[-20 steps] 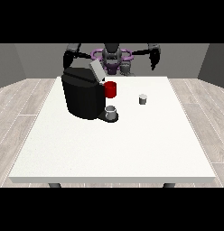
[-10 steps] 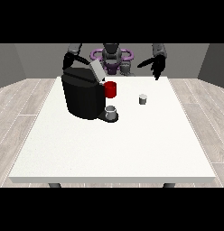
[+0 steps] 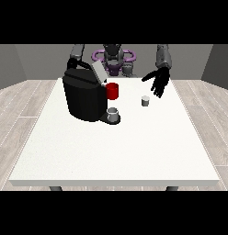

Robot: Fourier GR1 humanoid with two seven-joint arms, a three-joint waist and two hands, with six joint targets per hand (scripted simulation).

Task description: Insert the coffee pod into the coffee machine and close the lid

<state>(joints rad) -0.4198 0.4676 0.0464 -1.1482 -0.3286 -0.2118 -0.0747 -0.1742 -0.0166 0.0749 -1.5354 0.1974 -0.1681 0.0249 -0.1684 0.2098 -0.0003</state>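
I read the task as barely begun. The counter (image 3: 134,151) was a large, flat, white slab with a matte face and square edges, and it carried everything the task needed.

The coffee machine (image 3: 84,97) stood on the counter toward the view's left. It was a bulky black block with rounded corners and a dull, plastic-looking shell. Its lid (image 3: 99,72), a pale grey flat flap, stood tilted up and open. A red, cylindrical part (image 3: 112,91) sat at the machine's front, and a small grey cup (image 3: 113,113) rested on the tray below it.

The robot hand at the view's right (image 3: 159,81) was black and hung above the counter with its fingers spread and released, grasping nothing. It was near the coffee pod but apart from it, up and to the view's right of it.

The robot hand at the view's left was only partly visible to me, behind the machine, so I could not tell how that hand stood.

The coffee pod (image 3: 145,101) was the smallest item: a short grey cylinder with a lighter top, upright on the counter to the view's right of the machine, well apart from it.

In my judgement, every step remained: grasping the pod, placing it in the machine, and closing the lid.
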